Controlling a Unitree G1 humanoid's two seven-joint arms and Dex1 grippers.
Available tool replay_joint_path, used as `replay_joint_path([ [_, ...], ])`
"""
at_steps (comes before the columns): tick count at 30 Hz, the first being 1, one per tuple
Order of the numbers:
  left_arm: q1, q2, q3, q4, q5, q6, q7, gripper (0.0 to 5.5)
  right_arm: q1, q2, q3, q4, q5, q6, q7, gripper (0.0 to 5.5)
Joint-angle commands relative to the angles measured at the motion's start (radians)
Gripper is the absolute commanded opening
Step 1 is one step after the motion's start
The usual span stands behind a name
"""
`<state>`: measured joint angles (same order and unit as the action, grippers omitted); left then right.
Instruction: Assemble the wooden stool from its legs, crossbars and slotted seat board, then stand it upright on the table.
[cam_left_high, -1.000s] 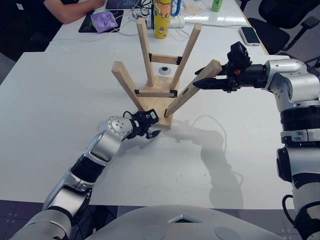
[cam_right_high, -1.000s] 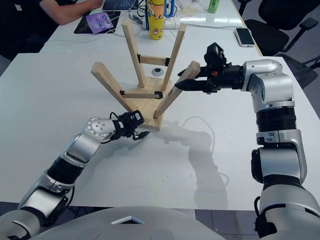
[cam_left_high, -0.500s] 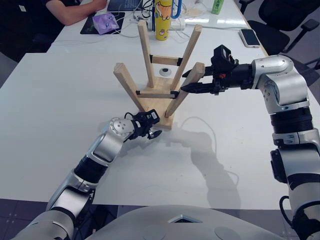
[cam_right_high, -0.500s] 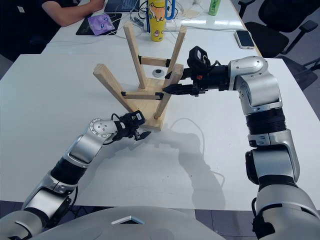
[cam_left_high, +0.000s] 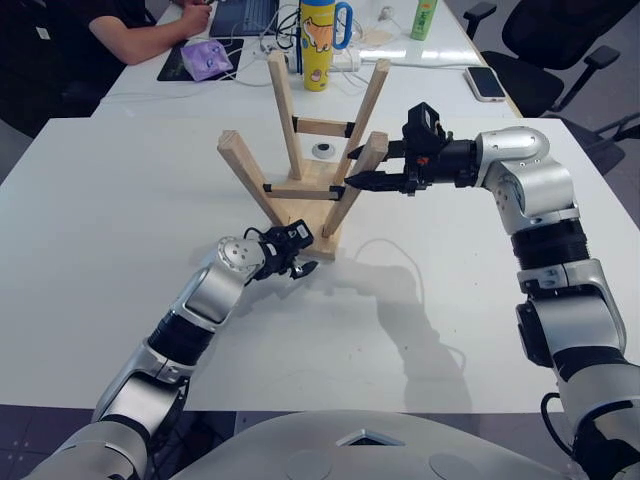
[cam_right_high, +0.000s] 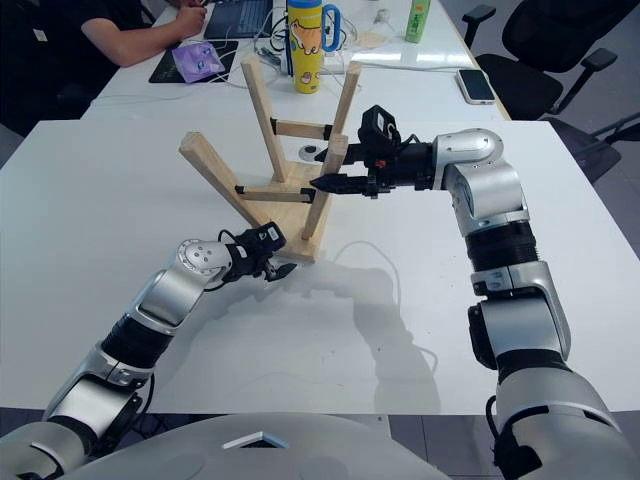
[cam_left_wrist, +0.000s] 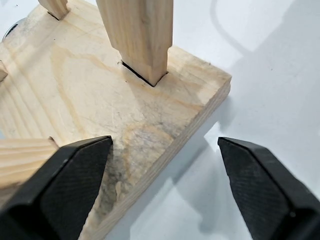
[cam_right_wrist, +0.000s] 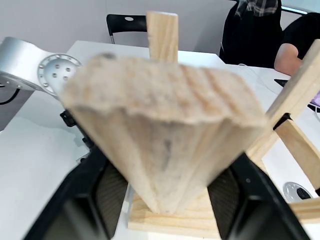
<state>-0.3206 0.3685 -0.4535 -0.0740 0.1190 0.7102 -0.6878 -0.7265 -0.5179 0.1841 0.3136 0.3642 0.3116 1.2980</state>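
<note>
Stool upside down on table, right gripper on one leg

Purple pouch (cam_left_high: 207, 62) lies far left on the rear table, well apart from the work. On the white table (cam_left_high: 100, 220), the left gripper (cam_left_high: 303, 255) sits low at the near corner of the seat board (cam_left_high: 305, 212). Its fingers are spread wide, one above the board and one above the bare table, with the board's edge between them.

The stool rests on its seat board with four legs splayed upward. One crossbar (cam_left_high: 305, 190) joins the front pair and a second crossbar (cam_left_high: 325, 127) joins the rear pair. A yellow cup (cam_left_high: 317, 50) stands behind the rear legs, and a round white disc with a black centre (cam_left_high: 322, 150) lies on the table between the legs.

The right gripper (cam_left_high: 366, 168) is clamped on the top end of the front right leg (cam_left_high: 352, 190), just beside the front crossbar. A green bottle (cam_left_high: 424, 18), a phone (cam_left_high: 486, 83) and an office chair (cam_left_high: 560, 40) lie farther right.
</note>
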Motion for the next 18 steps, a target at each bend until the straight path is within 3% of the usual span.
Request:
replay_joint_path([
  [1,0.108,-0.024,-0.058,0.034,-0.082,0.069,-0.079,3.91,0.138,0.039,0.079,-0.042,-0.034,0.022,-0.003,2.06],
  [9,0.115,-0.019,-0.052,0.027,-0.104,0.076,-0.086,3.91,0.065,0.152,0.047,0.133,-0.086,-0.060,-0.178,2.06],
  [14,0.117,-0.040,-0.007,0.003,-0.135,0.052,-0.079,3.91,0.102,0.121,0.088,0.101,-0.099,-0.036,-0.132,2.06],
  [18,0.122,-0.063,0.085,-0.063,-0.185,-0.060,-0.052,3.41,0.092,0.090,0.099,0.097,-0.112,-0.021,-0.134,2.06],
])
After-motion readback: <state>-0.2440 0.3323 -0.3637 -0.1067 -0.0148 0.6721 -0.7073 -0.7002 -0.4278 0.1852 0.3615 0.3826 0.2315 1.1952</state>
